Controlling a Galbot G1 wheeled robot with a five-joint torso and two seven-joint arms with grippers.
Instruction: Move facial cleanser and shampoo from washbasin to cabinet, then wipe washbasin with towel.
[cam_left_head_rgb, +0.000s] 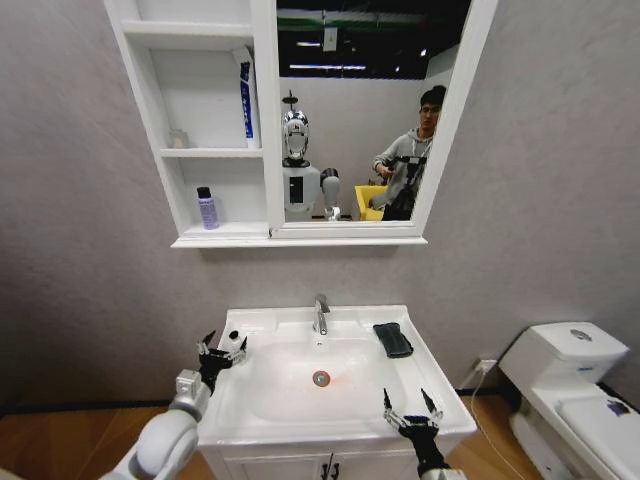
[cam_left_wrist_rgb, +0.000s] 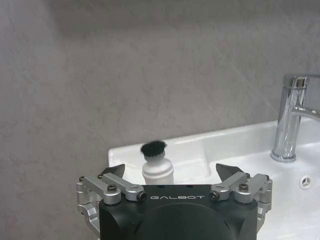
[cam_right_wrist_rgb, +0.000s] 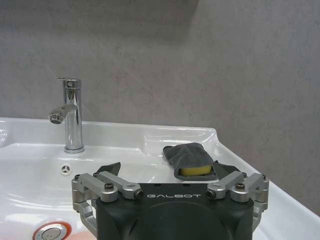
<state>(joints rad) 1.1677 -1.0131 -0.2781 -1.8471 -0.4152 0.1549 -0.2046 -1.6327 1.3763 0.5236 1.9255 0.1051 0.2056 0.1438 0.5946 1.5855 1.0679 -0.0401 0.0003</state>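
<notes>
Left gripper (cam_left_head_rgb: 221, 350) spread wide at small white black-capped bottle (cam_left_wrist_rgb: 157, 162) on white ceramic washbasin's (cam_left_head_rgb: 300, 420) back-left corner; right gripper (cam_left_head_rgb: 412, 408) wide at front-right edge, dark grey folded towel (cam_left_head_rgb: 393, 339) back-right.

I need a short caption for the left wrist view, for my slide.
Open left gripper faces a small white bottle on the washbasin corner, beside the chrome tap.

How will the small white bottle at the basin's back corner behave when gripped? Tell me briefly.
The white bottle looks small and rigid, so it is probably light and firm between the fingers of the open left gripper. It stands upright on the glossy washbasin ledge, so a sideways nudge might tip or slide it. Its round body could roll if toppled.
</notes>
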